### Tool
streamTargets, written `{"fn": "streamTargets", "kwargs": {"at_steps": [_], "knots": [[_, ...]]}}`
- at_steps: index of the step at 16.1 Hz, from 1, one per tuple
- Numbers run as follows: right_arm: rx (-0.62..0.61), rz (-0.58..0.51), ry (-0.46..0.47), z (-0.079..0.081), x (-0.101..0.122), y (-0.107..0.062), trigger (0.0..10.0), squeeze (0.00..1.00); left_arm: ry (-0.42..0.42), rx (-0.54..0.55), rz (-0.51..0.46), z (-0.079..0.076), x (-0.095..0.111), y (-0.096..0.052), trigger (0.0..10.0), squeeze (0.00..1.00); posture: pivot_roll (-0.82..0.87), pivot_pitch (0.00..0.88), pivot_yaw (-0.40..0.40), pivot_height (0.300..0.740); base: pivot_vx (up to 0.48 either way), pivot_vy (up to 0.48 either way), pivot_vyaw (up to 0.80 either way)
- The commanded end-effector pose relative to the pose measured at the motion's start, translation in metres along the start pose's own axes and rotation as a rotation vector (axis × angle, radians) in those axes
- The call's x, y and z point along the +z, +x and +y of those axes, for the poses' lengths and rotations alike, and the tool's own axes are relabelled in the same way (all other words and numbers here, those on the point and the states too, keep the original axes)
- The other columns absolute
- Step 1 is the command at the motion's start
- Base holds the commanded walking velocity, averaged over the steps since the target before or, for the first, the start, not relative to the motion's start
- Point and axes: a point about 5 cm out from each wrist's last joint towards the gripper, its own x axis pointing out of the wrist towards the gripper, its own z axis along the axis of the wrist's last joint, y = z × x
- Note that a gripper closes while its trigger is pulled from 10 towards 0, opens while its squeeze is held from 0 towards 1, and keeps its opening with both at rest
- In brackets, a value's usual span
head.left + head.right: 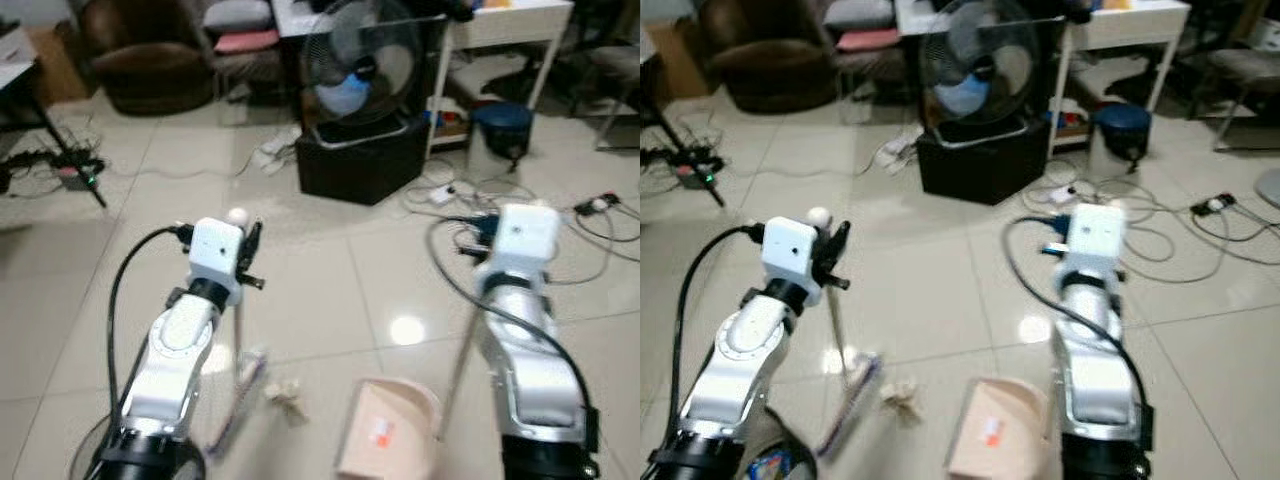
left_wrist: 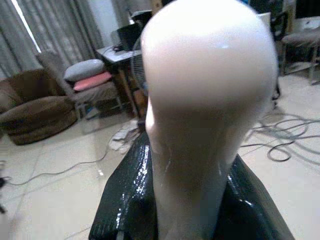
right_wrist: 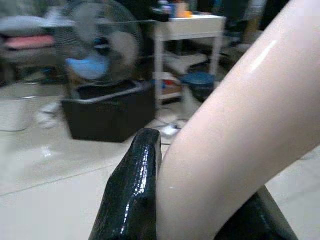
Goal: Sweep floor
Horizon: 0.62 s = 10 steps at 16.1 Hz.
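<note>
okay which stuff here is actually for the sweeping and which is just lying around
For the job:
broom, held by left gripper
dustpan, its handle held by right gripper
crumpled paper on the floor

Lying about:
fan
black box
cables
armchair
white table

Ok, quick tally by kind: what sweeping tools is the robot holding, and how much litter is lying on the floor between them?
Brooms: 1, held in the left gripper, broom
Dustpans: 1, handle in the right gripper, dustpan
Crumpled paper scraps: 1, scrap lying between the broom head and the dustpan
Total: 3
</note>
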Motion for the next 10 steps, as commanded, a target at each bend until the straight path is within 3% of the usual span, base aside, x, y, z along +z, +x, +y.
{"fn": "streamTargets", "kwargs": {"at_steps": [1,3,7,10], "knots": [[0.0,-0.04,0.011,-0.0011,0.0092,0.0014,10.0,0.0,0.046,0.006,-0.028,0.002,0.006,0.0009,10.0,0.0,-0.11,0.0,0.086,0.74,0.0,-0.304,0.0],[0.008,-0.05,0.011,-0.0002,0.0109,0.0026,10.0,0.0,0.055,0.039,-0.032,0.0027,0.0069,0.0015,10.0,0.0,-0.11,0.0,0.085,0.74,0.0,-0.48,0.0],[0.021,-0.062,-0.009,0.001,0.0126,0.003,10.0,0.0,-0.01,0.058,-0.04,0.0028,0.0081,0.0029,10.0,0.0,-0.11,0.0,0.083,0.74,0.0,0.0,0.0],[0.039,-0.074,-0.04,0.0029,0.0132,0.0037,10.0,0.0,0.008,0.062,-0.068,0.0002,0.0129,0.0054,10.0,0.0,-0.11,0.0,0.083,0.74,0.0,0.0,0.0]]}}
